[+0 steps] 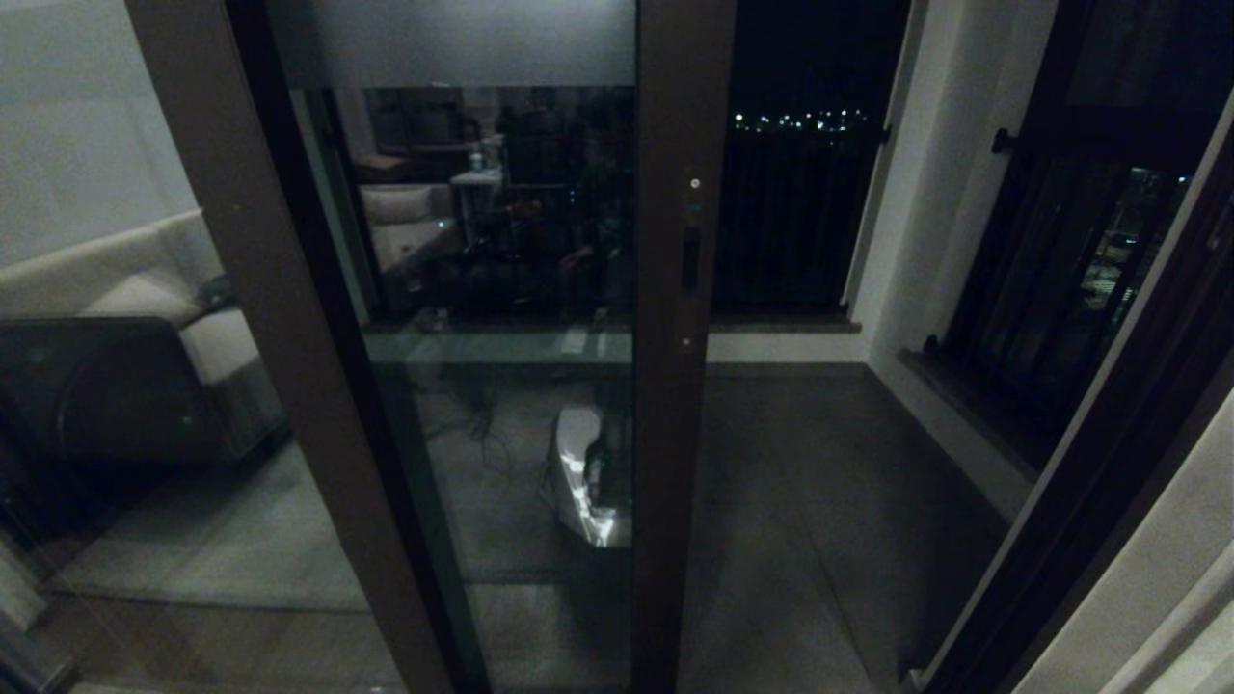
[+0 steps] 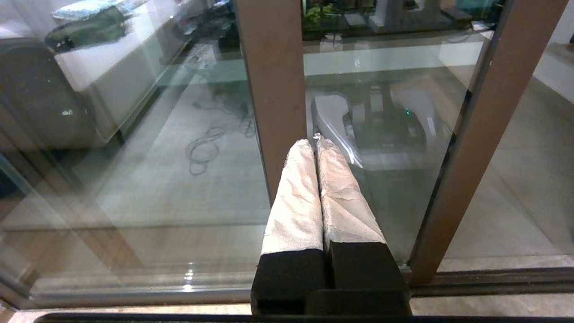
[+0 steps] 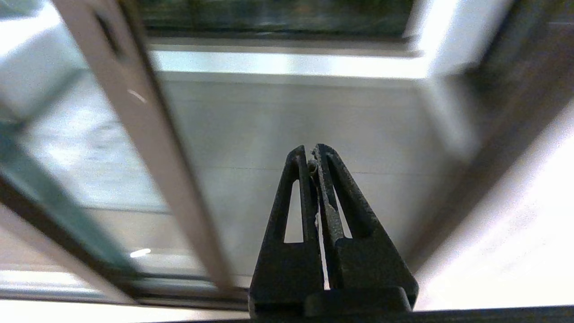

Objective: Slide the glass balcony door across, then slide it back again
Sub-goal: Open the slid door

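Item one, the glass balcony door point(image 1: 665, 386): I see its brown stile upright at centre of the head view, slim black handle point(image 1: 690, 258) set in it, frosted strip above, with an open gap to the balcony floor point(image 1: 819, 482) on its right. Item two, left claw point(image 2: 315, 141): cloth-wrapped fingers point(image 2: 296, 197) pressed closed, empty, low before the glass. Item three, right claw point(image 3: 312, 154): black fingers point(image 3: 334, 202) closed, empty, facing the gap beside the stile.

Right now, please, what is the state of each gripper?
Left gripper: closed, holding nothing, near the glass balcony door.
Right gripper: closed, holding nothing.
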Motion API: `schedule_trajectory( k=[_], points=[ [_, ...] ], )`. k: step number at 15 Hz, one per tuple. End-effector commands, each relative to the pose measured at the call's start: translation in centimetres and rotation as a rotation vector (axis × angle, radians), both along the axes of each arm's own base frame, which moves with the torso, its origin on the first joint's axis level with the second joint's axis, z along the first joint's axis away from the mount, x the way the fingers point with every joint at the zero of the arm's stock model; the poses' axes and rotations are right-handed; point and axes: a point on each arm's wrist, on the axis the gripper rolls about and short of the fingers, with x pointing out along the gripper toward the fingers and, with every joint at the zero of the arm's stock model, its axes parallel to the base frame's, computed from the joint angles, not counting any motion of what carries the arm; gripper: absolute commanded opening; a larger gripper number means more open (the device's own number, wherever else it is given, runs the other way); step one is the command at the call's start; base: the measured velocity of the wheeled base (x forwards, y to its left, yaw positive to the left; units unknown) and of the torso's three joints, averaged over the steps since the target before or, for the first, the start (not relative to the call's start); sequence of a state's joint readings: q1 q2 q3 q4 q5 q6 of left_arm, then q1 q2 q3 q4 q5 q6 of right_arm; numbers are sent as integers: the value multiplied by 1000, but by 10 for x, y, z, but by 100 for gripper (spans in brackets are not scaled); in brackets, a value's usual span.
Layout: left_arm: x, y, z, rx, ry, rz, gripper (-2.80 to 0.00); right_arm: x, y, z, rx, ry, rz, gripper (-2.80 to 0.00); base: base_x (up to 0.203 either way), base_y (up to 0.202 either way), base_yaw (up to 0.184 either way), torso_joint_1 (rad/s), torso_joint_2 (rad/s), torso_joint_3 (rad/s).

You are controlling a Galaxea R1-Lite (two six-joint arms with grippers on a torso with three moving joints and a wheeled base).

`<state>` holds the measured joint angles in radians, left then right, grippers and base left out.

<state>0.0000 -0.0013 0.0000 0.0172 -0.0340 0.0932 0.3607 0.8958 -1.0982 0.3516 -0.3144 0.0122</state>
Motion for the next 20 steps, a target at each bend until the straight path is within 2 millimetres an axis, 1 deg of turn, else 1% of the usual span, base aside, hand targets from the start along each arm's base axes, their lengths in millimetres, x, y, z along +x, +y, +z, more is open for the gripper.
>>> schedule_trajectory(
  k=[1, 2, 4, 5, 7, 8, 9, 11, 12, 14, 15, 16, 17, 18, 20],
  points=[
    [0, 0, 0, 0, 1, -1, -280, -85, -31, -14, -56, -72, -126, -280, 0, 0, 0, 0, 0, 0],
    [0, 0, 0, 0, 1, -1, -280, -100, -32, -19, -96, -75, -212, -280, 0, 0, 0, 0, 0, 0],
    [0, 0, 0, 0, 1, 2, -280, -133, -32, -37, -135, -119, -246, -280, 0, 0, 0, 0, 0, 0],
    [0, 0, 0, 0, 1, 0, -280, -145, -32, -52, -146, -125, -246, -280, 0, 0, 0, 0, 0, 0],
    [0, 0, 0, 0, 1, -1, -280, -162, -26, -85, -158, -113, -242, -280, 0, 0, 0, 0, 0, 0],
    [0, 0, 0, 0, 1, 1, -280, -170, -24, -105, -161, -97, -226, -280, 0, 0, 0, 0, 0, 0],
    [0, 0, 0, 0, 1, 2, -280, -173, -22, -123, -163, -69, -210, -280, 0, 0, 0, 0, 0, 0],
    [0, 0, 0, 0, 1, 0, -280, -162, -21, -163, -162, 2, -162, -280, 0, 0, 0, 0, 0, 0],
    [0, 0, 0, 0, 1, 2, -280, -151, -20, -181, -159, 24, -136, -280, 0, 0, 0, 0, 0, 0],
    [0, 0, 0, 0, 1, 0, -280, -121, -19, -216, -146, 25, -105, -280, 0, 0, 0, 0, 0, 0],
    [0, 0, 0, 0, 1, -1, -280, -106, -19, -235, -139, 5, -89, -280, 0, 0, 0, 0, 0, 0],
    [0, 0, 0, 0, 2, -1, -280, -96, -18, -247, -111, -43, -67, -280, 0, 0, 0, 0, 0, 0],
    [0, 0, 0, 0, 1, 0, -280, -91, -18, -253, -78, -95, -47, -280, 0, 0, 0, 0, 0, 0],
    [0, 0, 0, -1, 1, 0, -280, -90, -17, -254, -56, -114, -30, -280, 0, 0, 0, 0, 0, 0],
    [0, 0, 0, -4, 1, 2, -280, -90, -17, -253, -49, -119, -19, -280, 0, 0, 0, 0, 0, 0]
  ],
)
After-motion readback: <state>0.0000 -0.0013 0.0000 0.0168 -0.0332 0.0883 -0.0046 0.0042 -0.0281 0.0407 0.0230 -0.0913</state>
